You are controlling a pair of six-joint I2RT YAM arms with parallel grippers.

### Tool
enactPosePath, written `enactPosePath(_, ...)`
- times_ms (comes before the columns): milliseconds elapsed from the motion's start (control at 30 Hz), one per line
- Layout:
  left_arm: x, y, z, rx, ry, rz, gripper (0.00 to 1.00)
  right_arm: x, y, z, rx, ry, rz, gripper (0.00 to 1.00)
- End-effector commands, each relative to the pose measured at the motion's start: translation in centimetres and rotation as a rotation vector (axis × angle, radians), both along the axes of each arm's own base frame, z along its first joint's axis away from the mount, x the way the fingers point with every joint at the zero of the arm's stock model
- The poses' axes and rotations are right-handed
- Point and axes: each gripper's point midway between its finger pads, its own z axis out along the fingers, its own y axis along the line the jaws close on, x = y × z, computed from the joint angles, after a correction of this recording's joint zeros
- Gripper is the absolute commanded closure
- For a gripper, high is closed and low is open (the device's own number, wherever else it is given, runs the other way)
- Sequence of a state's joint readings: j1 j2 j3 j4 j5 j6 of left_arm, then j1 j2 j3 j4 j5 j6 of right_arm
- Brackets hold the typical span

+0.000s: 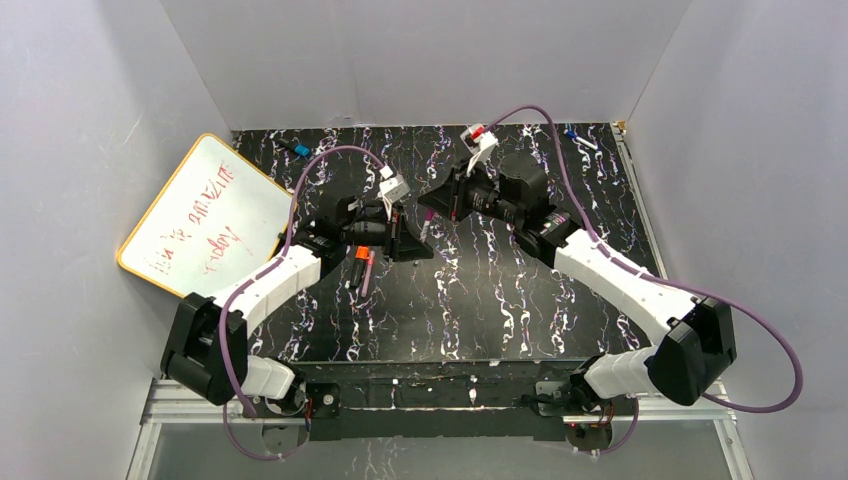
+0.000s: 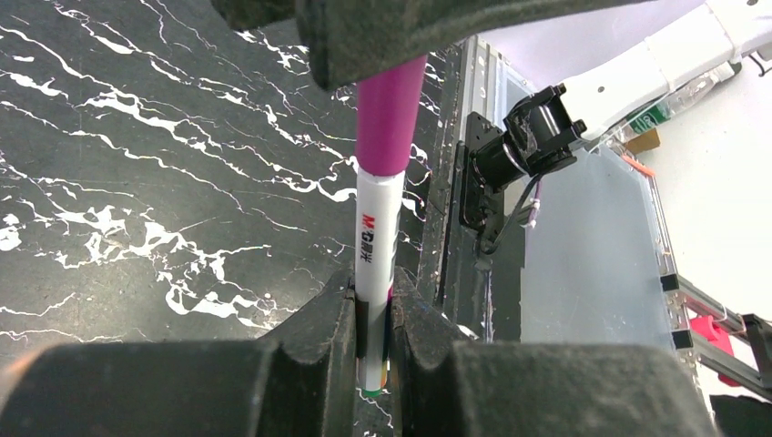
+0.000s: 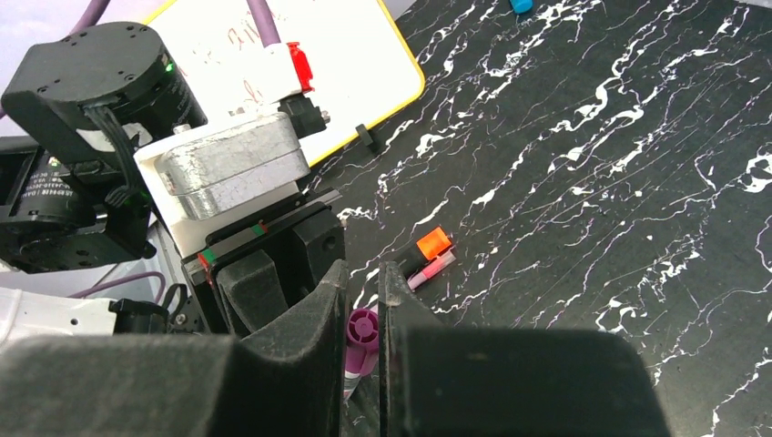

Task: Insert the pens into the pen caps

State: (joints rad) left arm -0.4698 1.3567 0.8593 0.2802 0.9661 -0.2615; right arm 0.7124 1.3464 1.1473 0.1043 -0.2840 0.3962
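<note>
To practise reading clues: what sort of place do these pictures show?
Probably a robotics lab test cell: two robot arms mounted at a black marbled table, plain white walls boxing it in, and a scribbled whiteboard.

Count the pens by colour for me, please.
Magenta-and-white pen: 1
Orange-and-black pen: 1
Pink pen: 1
Blue-tipped items at the back, too small to be sure they are pens: 2
Total: 5

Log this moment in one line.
left fingers: shut on white pen | right fingers: shut on magenta cap | cap over pen tip | orange-tipped pen on table
</note>
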Motion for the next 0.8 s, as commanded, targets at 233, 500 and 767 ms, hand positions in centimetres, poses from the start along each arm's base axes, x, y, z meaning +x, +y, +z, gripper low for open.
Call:
enactPosePath(233,3.1,0.0,1.7,0.061,-0.09,0.045,1.0,-6.2,0.3,-3.0,-0.071,0.093,0.247,0.99)
enactPosePath(500,4.2,0.1,2.4,0.099,-0.126,0.066,1.0,-7.3,0.0,-4.1,-0.103,0.125,0.294,0.99)
enactPosePath(767,6.2,0.7,4.0,0.116,-0.184,0.153,1.0,-9.1,-0.7,-5.7,-0.115,0.168,0.318,0.99)
